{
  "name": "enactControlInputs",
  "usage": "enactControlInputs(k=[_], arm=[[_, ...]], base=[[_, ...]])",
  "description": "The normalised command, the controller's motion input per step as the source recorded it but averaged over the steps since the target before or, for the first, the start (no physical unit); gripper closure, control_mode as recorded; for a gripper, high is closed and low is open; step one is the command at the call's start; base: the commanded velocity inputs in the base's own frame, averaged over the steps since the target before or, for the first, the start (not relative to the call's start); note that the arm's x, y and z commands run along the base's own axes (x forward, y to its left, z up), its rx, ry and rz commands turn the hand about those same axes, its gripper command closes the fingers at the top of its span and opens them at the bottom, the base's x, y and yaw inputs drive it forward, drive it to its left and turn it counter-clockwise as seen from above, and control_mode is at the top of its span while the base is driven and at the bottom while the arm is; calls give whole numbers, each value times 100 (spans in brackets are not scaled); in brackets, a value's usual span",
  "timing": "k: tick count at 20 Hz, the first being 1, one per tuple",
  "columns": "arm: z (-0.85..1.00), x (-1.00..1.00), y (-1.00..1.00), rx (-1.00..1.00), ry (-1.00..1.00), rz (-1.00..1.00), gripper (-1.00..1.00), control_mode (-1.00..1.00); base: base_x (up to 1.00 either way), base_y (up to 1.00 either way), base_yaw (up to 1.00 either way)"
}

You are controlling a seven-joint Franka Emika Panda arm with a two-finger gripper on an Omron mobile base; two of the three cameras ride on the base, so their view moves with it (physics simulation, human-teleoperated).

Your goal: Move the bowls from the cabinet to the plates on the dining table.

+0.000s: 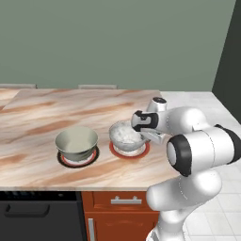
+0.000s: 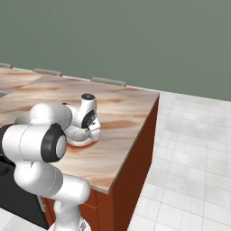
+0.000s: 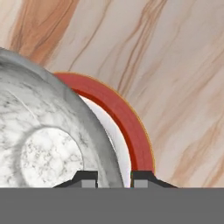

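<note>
The speckled marble bowl (image 1: 125, 135) sits upright on the red-rimmed plate (image 1: 142, 151), which lies flat on the dining table (image 1: 42, 117) toward its right end, near the front edge. In the hand view the marble bowl (image 3: 48, 140) is seen from above, with its round pale bottom visible inside and its rim curving down between the two finger tips; the red rim of the plate (image 3: 127, 118) arcs just outside the bowl wall, with a strip of the plate's white centre between them. The gripper (image 3: 113, 179) straddles the bowl's right-hand wall, one dark finger tip (image 3: 87, 178) inside the bowl and the other just outside it, over the plate; the gap between the tips is narrow, about the width of the wall, but whether the pads actually press on it cannot be told. In the left base view the gripper (image 1: 149, 136) reaches down at the bowl's right side from the white arm, whose wrist is over the table top. To the left of this bowl, near but apart, the grey metal bowl (image 1: 76, 142) with its cream inside stands upright on the black-rimmed plate (image 1: 64, 161). In the right base view the arm's bulk hides most of both bowls, and the red-rimmed plate (image 2: 85, 143) shows as a thin red arc under the gripper (image 2: 94, 131). The table top is beige-pink marble with brown veins, on a red-brown wooden base (image 2: 131, 167).
</note>
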Motion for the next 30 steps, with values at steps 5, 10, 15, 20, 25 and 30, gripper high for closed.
enactControlInputs(k=[5, 10, 15, 20, 25, 30], arm=[[13, 0, 0, -5, 3, -1, -100, -100], [19, -8, -7, -2, 0, 0, -100, -100], [31, -16, -14, 0, -1, 0, -100, -100], [45, -17, -11, 0, -2, 0, -100, -100], [50, -18, -9, 1, -3, 0, -100, -100], [45, -29, -7, 0, -8, 2, -100, -100]], base=[[0, 0, 0], [0, 0, 0], [0, 0, 0], [0, 0, 0], [0, 0, 0], [0, 0, 0]])
